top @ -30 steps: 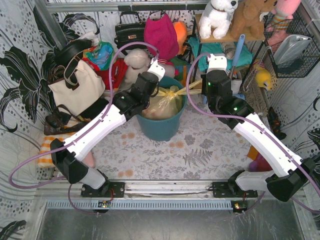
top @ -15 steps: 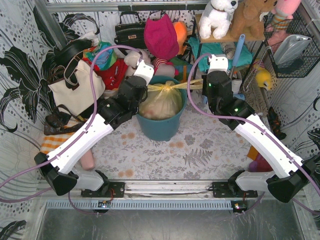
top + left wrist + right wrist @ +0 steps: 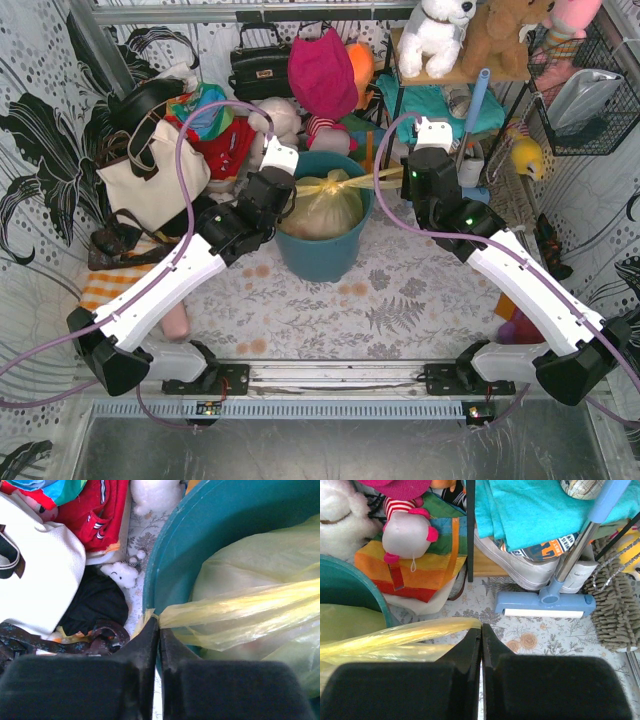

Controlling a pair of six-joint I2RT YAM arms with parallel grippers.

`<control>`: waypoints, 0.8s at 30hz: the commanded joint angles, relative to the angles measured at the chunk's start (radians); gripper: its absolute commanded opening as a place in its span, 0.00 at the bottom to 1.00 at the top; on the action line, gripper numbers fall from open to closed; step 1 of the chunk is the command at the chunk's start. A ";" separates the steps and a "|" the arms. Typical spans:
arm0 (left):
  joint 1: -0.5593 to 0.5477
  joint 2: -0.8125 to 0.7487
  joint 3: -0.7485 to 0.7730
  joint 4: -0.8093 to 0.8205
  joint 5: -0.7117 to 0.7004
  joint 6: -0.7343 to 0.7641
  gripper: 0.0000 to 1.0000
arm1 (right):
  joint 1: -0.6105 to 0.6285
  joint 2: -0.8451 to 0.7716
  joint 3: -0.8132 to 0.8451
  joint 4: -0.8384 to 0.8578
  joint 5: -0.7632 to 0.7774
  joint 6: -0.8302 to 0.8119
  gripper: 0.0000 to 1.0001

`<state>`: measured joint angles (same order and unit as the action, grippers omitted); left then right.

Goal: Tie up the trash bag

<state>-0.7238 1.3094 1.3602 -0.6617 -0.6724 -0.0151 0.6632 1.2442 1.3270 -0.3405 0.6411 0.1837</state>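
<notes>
The trash bag point(image 3: 325, 205) is thin yellow plastic and sits inside a teal bin point(image 3: 320, 255) at the table's back centre. Its two handle flaps cross over the top and are pulled out sideways in taut strands. My left gripper point(image 3: 296, 186) is over the bin's left rim, shut on one flap point(image 3: 235, 607); in the left wrist view the fingertips point(image 3: 159, 623) pinch its end beside the bin wall point(image 3: 170, 555). My right gripper point(image 3: 401, 172) is just right of the bin, shut on the other flap point(image 3: 405, 635), which runs left from the gripper point(image 3: 481, 629).
A cream tote bag point(image 3: 150, 175) stands left of the bin, with red clothes and plush toys point(image 3: 275, 120) behind it. A blue broom head point(image 3: 545, 605), grey shoes and a mop lie right of the bin under a shelf point(image 3: 440, 75). Patterned walls close both sides.
My left gripper has shifted slightly left at the bin's left rim, drawing its flap taut. The right gripper has barely moved, and the flaps now stretch across the bag's top.
</notes>
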 commanded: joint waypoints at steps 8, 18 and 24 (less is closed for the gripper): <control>0.016 -0.116 0.064 -0.027 0.017 -0.172 0.54 | -0.005 0.017 -0.003 0.104 -0.327 0.025 0.00; 0.266 -0.236 -0.081 0.078 0.307 -0.342 0.67 | -0.005 0.042 0.005 0.152 -0.491 0.047 0.00; 0.461 -0.324 -0.222 0.209 0.570 -0.494 0.70 | -0.005 0.049 0.010 0.146 -0.487 0.045 0.00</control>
<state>-0.3656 1.0435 1.2171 -0.6090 -0.3401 -0.3679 0.6605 1.2858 1.3270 -0.2348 0.1780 0.2092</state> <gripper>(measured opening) 0.693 0.003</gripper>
